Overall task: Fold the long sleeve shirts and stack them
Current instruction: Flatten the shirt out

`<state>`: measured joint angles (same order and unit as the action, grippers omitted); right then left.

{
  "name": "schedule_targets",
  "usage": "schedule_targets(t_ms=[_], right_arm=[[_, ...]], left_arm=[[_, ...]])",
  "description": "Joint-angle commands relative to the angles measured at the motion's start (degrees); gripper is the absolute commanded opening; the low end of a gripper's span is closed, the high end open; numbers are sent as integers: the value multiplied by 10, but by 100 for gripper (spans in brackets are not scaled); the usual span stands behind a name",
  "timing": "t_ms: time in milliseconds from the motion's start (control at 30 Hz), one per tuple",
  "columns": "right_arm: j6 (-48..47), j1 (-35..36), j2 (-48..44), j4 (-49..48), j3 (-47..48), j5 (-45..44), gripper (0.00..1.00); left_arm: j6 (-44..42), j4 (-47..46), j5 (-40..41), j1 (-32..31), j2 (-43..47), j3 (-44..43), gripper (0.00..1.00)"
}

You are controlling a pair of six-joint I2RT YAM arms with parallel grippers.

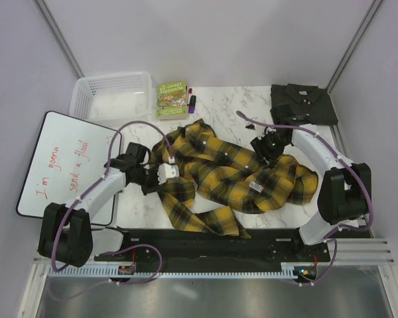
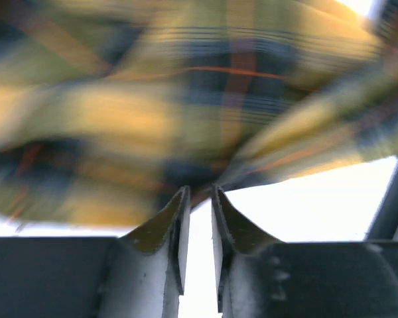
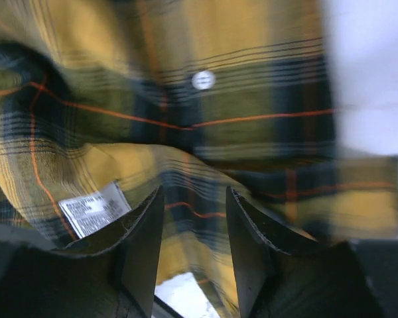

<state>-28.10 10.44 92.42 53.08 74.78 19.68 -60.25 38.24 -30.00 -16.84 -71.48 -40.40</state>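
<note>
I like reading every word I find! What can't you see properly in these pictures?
- Top view: the title on the green paperback book is too small to read.
- Left wrist view: blur hides the fine details of the yellow-and-black plaid cloth shirt.
- Right wrist view: the shirt's white sewn label is blurred and unreadable.

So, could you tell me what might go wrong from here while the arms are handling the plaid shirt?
1. The left gripper is empty and may pinch only a thin edge of the plaid shirt at its fingertips, so the cloth may slip out when pulled.
2. The shirt lies bunched, one part trailing toward the black base plate; it could snag there.
3. The markers sit close to its far edge and might be swept.
</note>
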Motion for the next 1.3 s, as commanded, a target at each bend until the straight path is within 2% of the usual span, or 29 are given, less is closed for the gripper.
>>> schedule_targets(t_ms=[0, 67, 133, 267, 367, 433, 500, 567, 667, 700, 733, 800, 833, 900, 967, 1033, 1133, 1200, 1233, 1267], right_arm=[[4, 52, 46, -14, -64, -2, 49], [2, 68, 62, -26, -80, -10, 46], [0, 78, 73, -31, -85, -15, 45], [-5, 109, 77, -30, -104, -8, 41], [-1, 164, 72, -23, -116, 19, 38], [13, 192, 72, -26, -122, 53, 37], [26, 237, 77, -32, -121, 76, 37], [46, 282, 85, -42, -106, 102, 37], [45, 333, 94, -35, -86, 126, 36], [41, 343, 89, -33, -85, 128, 36], [38, 349, 83, -31, -86, 135, 36], [40, 347, 57, -24, -83, 154, 36], [43, 343, 46, -15, -78, 155, 37], [46, 292, 10, -6, -53, 176, 40], [55, 213, -9, -2, -22, 198, 46], [55, 167, -19, 18, 7, 193, 49], [57, 94, -17, 42, 49, 194, 51], [69, 31, -7, 56, 74, 223, 62], [73, 8, -1, 78, 93, 275, 67], [74, -34, 6, 91, 104, 306, 74]], left_arm=[[111, 11, -52, 101, -33, -88, 32], [178, 11, -88, 149, -58, -119, 44], [225, 8, -91, 164, -77, -139, 53], [359, -2, -72, 187, -130, -156, 61], [424, -4, -58, 187, -160, -155, 66], [439, -4, -45, 187, -184, -159, 73], [460, -4, -37, 186, -198, -165, 74], [473, -3, -37, 184, -225, -176, 71], [479, 1, -15, 176, -264, -201, 56], [480, 1, -7, 175, -276, -210, 48], [478, 0, -1, 175, -286, -235, 33], [477, 3, -2, 151, -306, -269, 16], [478, 2, -5, 146, -309, -308, 11], [485, 2, -9, 133, -314, -357, 5], [497, 3, -16, 121, -324, -439, 3], [508, 25, -45, 108, -329, -524, 2], [494, 42, -94, 46, -304, -585, 2], [487, 41, -110, -32, -266, -594, 2], [488, 42, -110, -59, -255, -598, 2], [488, 42, -107, -114, -247, -601, 2]])
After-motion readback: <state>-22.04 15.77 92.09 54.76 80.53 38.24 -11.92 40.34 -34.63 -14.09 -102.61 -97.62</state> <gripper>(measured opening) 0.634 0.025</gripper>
